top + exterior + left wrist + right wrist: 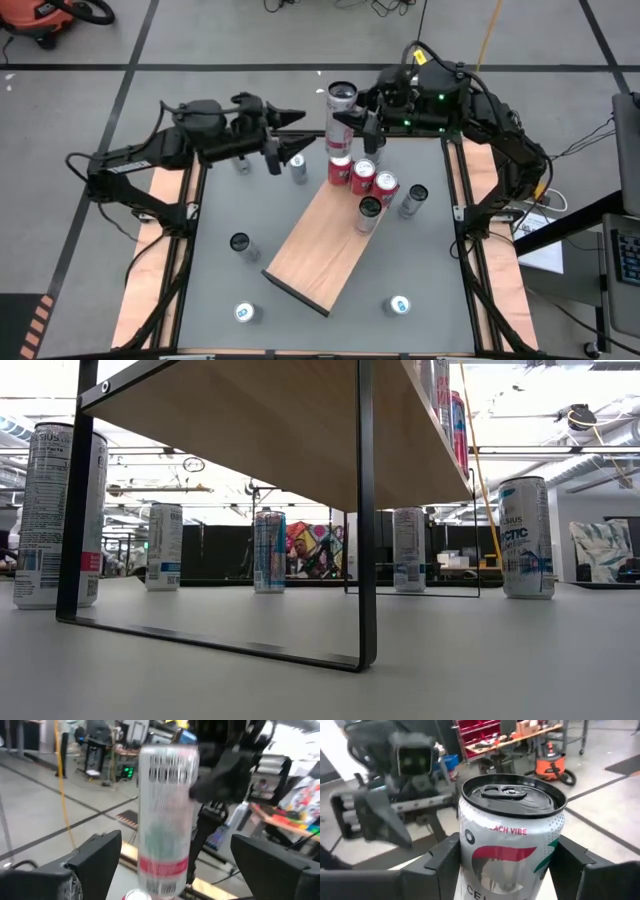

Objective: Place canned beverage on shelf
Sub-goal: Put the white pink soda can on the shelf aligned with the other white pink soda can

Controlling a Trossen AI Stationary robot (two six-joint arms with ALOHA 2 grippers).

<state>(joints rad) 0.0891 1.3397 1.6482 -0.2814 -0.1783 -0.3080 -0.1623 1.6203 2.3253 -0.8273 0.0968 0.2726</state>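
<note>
The shelf point(318, 240) is a light-brown wooden board on a black frame, lying slantwise mid-table; the low view shows its underside point(270, 430). Several cans stand at its far end, among them red ones point(362, 175). A tall white canned beverage point(340, 118) with a red band is upright over that far end, and my right gripper point(362, 125) is shut on it. My left gripper point(300, 135) stands open just left of the can; in its wrist view its fingers point(95, 855) flank the can point(167, 820) without touching. My right gripper pinches the can's side wall point(465, 865) between its two fingers, below the rim. The fingers come in about level from the table's far right. The can stands upright in the hold, lifted above the tops of the cans on the shelf.
Loose cans stand on the grey tabletop: near left point(246, 313), mid left point(240, 243), near right point(399, 305), right of the shelf point(415, 198), and two under the left arm point(298, 168). The low view shows the shelf's black leg frame point(366, 510).
</note>
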